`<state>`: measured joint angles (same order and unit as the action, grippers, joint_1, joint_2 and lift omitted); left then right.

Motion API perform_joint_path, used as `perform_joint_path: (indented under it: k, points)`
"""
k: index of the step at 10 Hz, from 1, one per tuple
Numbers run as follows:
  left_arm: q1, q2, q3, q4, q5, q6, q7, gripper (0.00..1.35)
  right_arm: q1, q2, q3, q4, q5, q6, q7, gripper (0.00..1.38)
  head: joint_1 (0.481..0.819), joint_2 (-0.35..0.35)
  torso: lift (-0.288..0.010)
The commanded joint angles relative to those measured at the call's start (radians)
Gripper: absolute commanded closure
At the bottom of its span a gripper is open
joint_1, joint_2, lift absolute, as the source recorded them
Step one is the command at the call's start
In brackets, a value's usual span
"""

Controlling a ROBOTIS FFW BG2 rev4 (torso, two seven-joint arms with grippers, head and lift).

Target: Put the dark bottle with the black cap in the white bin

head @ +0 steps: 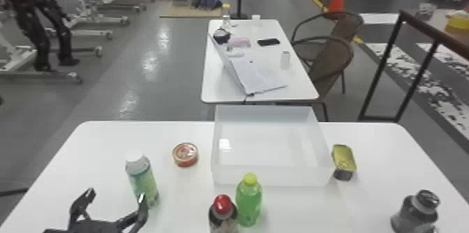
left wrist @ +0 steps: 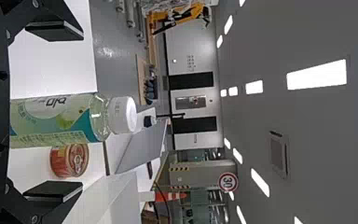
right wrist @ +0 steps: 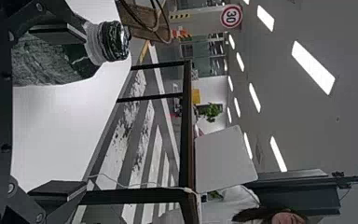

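Note:
The dark bottle with the black cap stands upright at the table's right front, well away from the white bin. In the right wrist view my right gripper is open, and the dark bottle shows beside one finger, partly hidden by it; no grip on it is visible. At the left front, my left gripper stands open near a green-labelled bottle with a white cap. From the left wrist, this bottle appears between the spread fingers of the left gripper.
A red-capped bottle and a green bottle stand before the bin's front wall. A round red can lies left of the bin, a yellow-topped can right of it. Behind is another table with a laptop.

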<state>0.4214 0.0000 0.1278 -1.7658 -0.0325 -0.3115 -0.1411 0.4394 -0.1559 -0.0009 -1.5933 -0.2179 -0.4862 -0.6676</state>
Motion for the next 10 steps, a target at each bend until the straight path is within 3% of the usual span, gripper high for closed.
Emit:
perform_joint_path:
  k: [1, 7, 10]
  points:
    - [0.000, -0.003, 0.001, 0.000, 0.000, -0.001, 0.000, 0.17, -0.034, -0.010, -0.001, 0.045, -0.018, 0.000, 0.000, 0.18, 0.549, 0.000, -0.100]
    - [0.000, -0.003, 0.006, 0.005, 0.003, -0.006, 0.000, 0.17, -0.099, -0.017, 0.015, 0.098, -0.162, 0.038, 0.209, 0.13, 0.549, 0.000, -0.100]
    - [0.000, -0.003, 0.006, 0.009, 0.008, -0.014, 0.000, 0.17, -0.131, -0.042, 0.015, 0.113, -0.196, 0.097, 0.284, 0.13, 0.549, 0.000, -0.100]
